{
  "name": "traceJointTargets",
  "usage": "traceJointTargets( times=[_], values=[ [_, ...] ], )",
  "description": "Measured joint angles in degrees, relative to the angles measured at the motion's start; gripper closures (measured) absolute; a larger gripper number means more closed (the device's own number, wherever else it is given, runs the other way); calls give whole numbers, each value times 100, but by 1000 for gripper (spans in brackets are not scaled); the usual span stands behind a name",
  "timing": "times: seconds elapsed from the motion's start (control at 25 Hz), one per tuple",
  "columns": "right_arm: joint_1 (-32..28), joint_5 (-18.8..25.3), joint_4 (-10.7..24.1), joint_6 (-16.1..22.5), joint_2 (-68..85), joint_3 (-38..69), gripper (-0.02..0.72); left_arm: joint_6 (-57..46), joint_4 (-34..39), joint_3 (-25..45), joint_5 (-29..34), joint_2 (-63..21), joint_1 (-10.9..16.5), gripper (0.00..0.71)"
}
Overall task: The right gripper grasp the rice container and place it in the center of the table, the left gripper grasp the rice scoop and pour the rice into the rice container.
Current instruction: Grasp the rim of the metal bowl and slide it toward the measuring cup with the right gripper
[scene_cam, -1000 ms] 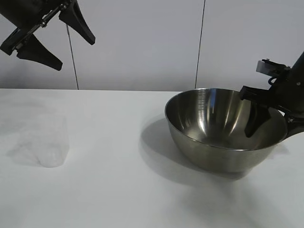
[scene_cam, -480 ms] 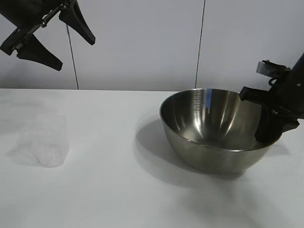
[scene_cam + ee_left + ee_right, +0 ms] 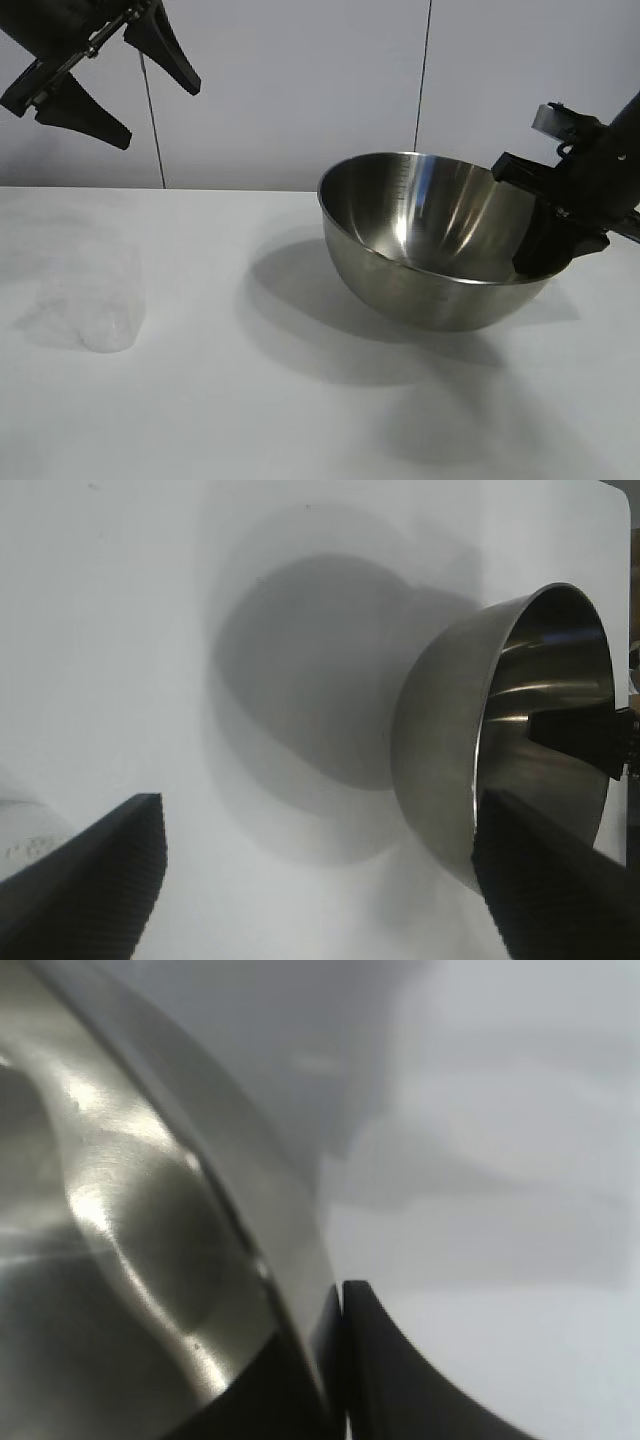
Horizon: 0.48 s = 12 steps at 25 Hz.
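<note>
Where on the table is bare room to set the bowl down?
Bare table lies between the rice scoop and the rice container, and along the near edge. The right side is crowded by the right gripper clamping the rim.

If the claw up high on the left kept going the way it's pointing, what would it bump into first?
Probably the bare table, just short of the steel bowl. The left gripper points down toward the bowl's shadow, fingers spread, though depth is hard to judge.
</note>
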State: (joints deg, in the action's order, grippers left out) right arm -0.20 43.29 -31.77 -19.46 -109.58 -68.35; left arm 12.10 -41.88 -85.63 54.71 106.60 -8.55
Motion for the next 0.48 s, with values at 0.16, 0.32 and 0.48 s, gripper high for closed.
traceJointTargets(
  times=[0.16,0.32,0.48],
  values=[
    [546,0,28,11,2,0,694,0,0,0,36,0,0,107],
    [986,-35,253,191,2,0,694,0,0,0,58,0,0,107],
    [1344,-227,845,616,-49,0,694,0,0,0,58,0,0,107]
  ],
)
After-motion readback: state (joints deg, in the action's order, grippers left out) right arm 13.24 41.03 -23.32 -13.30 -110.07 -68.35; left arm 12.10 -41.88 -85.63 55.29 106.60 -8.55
